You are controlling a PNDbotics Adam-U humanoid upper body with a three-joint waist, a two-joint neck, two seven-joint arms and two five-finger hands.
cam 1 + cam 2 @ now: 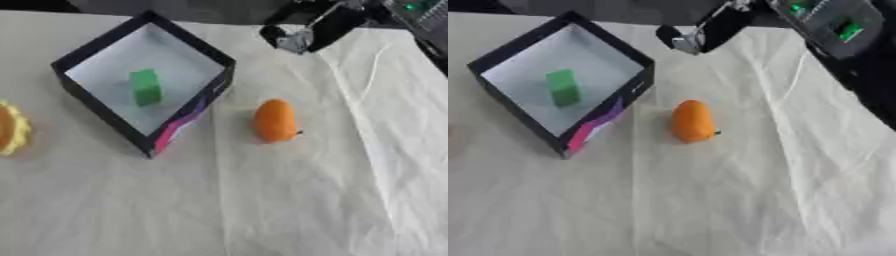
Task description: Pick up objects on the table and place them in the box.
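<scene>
White cloth covers your counter (306, 210). The black-walled box (87, 50) sits at your left, turned corner-on, with a green block (145, 87) already lying on its pale floor. The orange fruit-shaped object (275, 120) lies on the cloth just right of the box, apart from it. Your right hand (302, 32) hangs above the far edge; its finger position cannot be told. A yellow-rimmed object (12, 128) shows at the left edge.
</scene>
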